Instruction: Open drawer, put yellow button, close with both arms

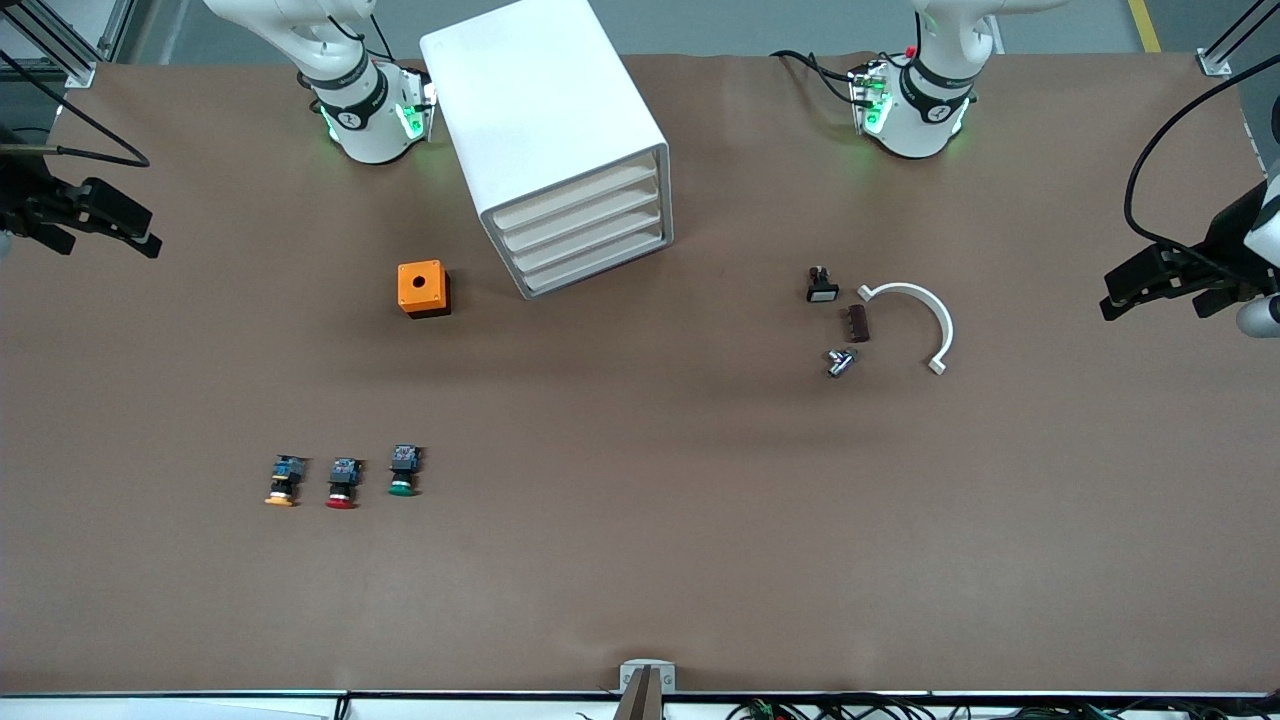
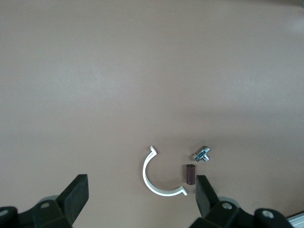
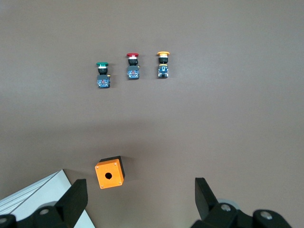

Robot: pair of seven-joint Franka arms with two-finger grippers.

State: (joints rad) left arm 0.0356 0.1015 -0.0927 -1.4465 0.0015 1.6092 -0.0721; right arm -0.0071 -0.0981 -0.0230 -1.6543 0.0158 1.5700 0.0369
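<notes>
Near the front edge of the worktop (image 1: 640, 560), the yellow button (image 1: 283, 482) lies beside red and green ones. I hold both arms wide so nothing blocks the shut drawer (image 1: 575, 200): left end effector (image 1: 1135, 290) and right end effector (image 1: 120, 228) spread wide, empty.

A brown-covered table (image 1: 640, 560) fills the evenly lit view.
</notes>
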